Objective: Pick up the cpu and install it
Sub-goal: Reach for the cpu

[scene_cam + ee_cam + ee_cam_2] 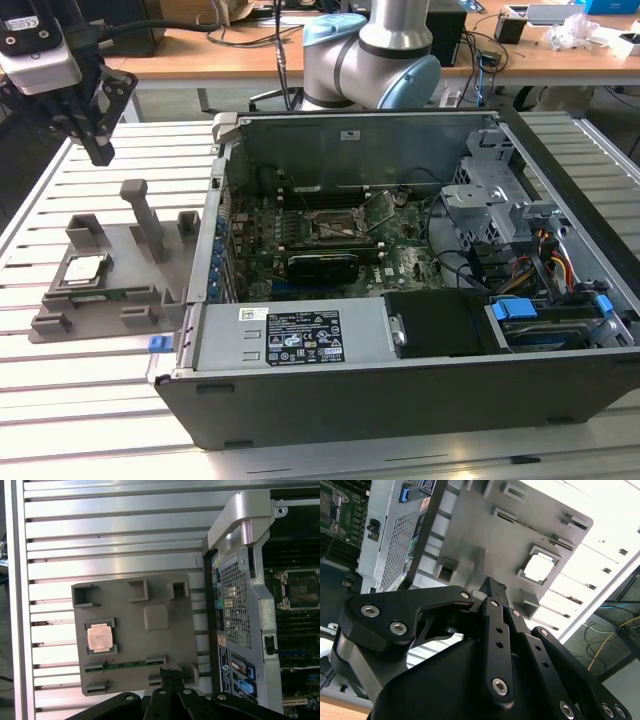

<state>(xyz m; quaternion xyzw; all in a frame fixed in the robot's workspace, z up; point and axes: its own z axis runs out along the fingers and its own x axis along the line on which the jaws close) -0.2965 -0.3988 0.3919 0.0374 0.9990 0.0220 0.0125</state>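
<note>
Cpu (83, 269): a small flat square chip with a dull silver metal top and a thin dark rim. In the first wrist view (99, 638) its top took on a faintly pinkish sheen, and in the second wrist view (540, 567) it glared nearly white.
Cpu's place: it lay flat in a square, walled recess of the grey fixture plate (122, 262), towards the exterior view's left, with nothing touching it.
Fixture plate: grey plastic, flat on the slatted metal tabletop (80, 400), just beside the open computer case (400, 400). It carried low walled pockets and one tall upright post (147, 215).
Gripper (100, 152): black, raised in the air above the far end of the fixture plate, well apart from the cpu.
Jaws: drawn together to a single tip with nothing between them, as seen in both wrist views.
Socket frame (330, 225): a square of black and metal on the green motherboard (415, 265) inside the case, with its cover lifted.
Arm (375, 50): its grey and blue joints stood behind the case.
</note>
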